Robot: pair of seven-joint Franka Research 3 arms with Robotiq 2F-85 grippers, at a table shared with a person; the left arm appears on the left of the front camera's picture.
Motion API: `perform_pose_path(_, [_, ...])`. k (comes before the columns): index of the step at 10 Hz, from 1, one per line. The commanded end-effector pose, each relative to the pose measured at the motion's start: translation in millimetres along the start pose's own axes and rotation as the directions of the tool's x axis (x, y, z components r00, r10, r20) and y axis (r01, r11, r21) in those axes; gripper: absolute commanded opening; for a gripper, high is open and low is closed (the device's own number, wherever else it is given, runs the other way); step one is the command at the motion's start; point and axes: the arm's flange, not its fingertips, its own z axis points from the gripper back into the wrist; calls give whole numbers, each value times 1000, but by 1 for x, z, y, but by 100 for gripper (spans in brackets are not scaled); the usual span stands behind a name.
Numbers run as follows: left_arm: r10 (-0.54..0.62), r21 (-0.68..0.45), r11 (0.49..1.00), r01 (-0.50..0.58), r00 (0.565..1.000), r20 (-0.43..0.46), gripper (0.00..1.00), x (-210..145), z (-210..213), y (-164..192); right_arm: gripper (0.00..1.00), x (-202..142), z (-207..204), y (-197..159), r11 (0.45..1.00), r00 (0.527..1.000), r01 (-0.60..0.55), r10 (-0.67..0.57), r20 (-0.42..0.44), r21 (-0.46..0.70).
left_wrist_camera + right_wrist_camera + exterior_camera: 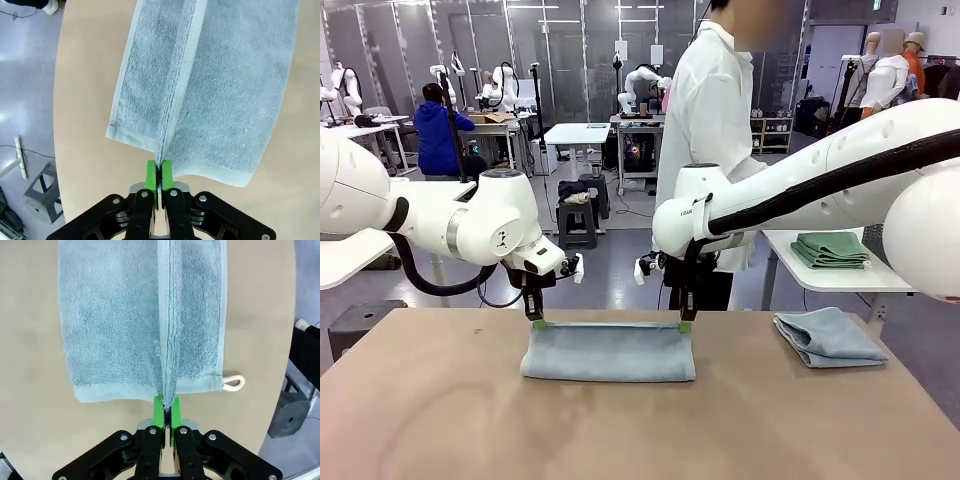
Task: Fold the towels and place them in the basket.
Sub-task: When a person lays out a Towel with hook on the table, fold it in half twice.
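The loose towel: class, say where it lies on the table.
Front view: the loose towel lies folded at the table's right edge, apart from the held towel, near the green cloths.

Towel (608, 350): matt looped terry cloth, flat woven hem. Table (440, 420): smooth plain tan surface, slight sheen. Left arm (485, 228), right arm (790, 185): glossy white plastic shells. Left gripper (159, 172), right gripper (166, 407): matt black bodies, smooth green pads (151, 172).
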Motion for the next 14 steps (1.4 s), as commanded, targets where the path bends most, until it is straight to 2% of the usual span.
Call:
perform_pose_path(1, [8, -12, 1000, -8, 1000, -7, 5, 3, -6, 8, 6, -7, -3, -3, 1000, 1000, 14, -14, 6, 8])
perform_pose_path(3, [-6, 0, 1000, 6, 1000, 14, 5, 3, -12, 10, 6, -10, -6, -3, 1000, 1000, 9, -9, 23, -11])
perform_pose_path(4, [5, 20, 1000, -5, 1000, 22, 25, 3, -13, 10, 26, -9, -6, -2, 1000, 998, -17, 17, 57, -11])
perform_pose_path(5, [12, 37, 999, -13, 1000, 22, 25, 1, -12, 9, 26, -9, -6, -2, 1000, 997, -22, 23, 72, -17])
perform_pose_path(6, [25, 72, 997, -27, 999, 20, 44, -1, -10, 7, 46, -9, -5, -2, 999, 996, -24, 27, 82, -34])
perform_pose_path(7, [32, 130, 991, -35, 999, 22, 29, -3, -8, 5, 29, -10, -2, -2, 998, 996, -20, 25, 90, -58])
perform_pose_path(8, [27, 184, 982, -33, 999, 34, 64, -6, -4, 3, 66, -12, 2, -1, 998, 995, -6, 12, 99, -64])
perform_pose_path(9, [22, 153, 988, -28, 999, 42, 48, -7, 2, 0, 50, -13, 9, 5, 998, 994, 23, -17, 108, -60])
perform_pose_path(10, [6, 79, 997, -12, 997, 77, 84, -12, 18, -6, 86, -15, 19, 15, 997, 990, 74, -73, 123, -6])
perform_pose_path(11, [-6, -7, 1000, 7, 994, 105, 68, -17, 44, -16, 70, -18, 39, 32, 993, 986, 118, -120, 119, 21])
perform_pose_path(12, [-38, -29, 999, 41, 995, 97, 100, -27, 81, -31, 100, -21, 67, 59, 991, 983, 135, -135, 122, 9])
perform_pose_path(13, [-63, -33, 997, 66, 995, 77, 88, -37, 109, -42, 77, -24, 91, 83, 989, 983, 147, -143, 119, -28])
perform_pose_path(14, [-66, -29, 997, 68, 996, 62, 100, -46, 131, -52, 100, -26, 110, 104, 985, 979, 168, -162, 123, -37])
